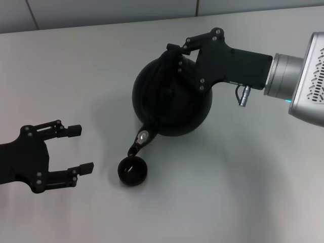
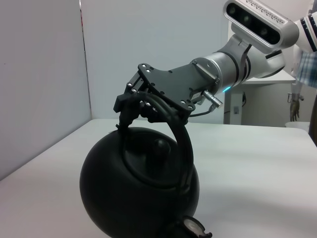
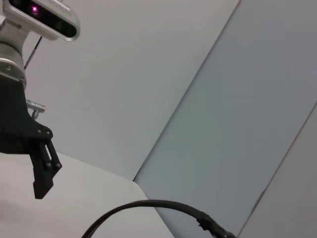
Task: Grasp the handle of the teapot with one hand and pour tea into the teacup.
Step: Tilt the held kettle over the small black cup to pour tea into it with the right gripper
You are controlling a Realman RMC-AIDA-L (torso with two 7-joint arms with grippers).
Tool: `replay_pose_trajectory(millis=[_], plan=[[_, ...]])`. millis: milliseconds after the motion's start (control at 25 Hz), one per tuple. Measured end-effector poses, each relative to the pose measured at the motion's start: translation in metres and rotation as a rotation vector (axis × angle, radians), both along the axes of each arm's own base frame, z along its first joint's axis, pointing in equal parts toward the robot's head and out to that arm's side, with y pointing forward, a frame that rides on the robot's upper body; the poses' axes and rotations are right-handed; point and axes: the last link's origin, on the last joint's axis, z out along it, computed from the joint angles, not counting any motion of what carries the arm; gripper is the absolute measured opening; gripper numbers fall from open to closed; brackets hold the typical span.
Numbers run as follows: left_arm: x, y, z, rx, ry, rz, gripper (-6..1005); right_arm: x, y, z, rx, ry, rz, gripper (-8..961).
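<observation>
You are seeing the right gripper [image 1: 174, 55] hiding part of the handle [image 2: 181, 144] in the head view, but the lid is showing there. The teapot [image 2: 138, 183] is running off the picture's edge in the left wrist view, its spout cut short. Whether tea is reaching the teacup [image 1: 132, 171] is too small to tell.

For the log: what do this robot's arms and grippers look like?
Both grippers, right gripper and left gripper, are matte black, flat angular plates with silver screws and two blocky fingers. The right arm is silver metal with a perforated pattern, a small teal light, and a short silver connector with a thin cable at the wrist.
</observation>
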Motion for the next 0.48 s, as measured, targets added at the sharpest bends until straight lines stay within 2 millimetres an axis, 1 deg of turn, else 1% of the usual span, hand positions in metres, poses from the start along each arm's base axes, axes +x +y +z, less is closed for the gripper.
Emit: replay_pose_trajectory(millis=[480], plan=[[0.0001,0.001,0.0004,0.006,0.001,-0.001,781,-0.0045,0.0,0.0035,0.017,-0.025,0.031,101]])
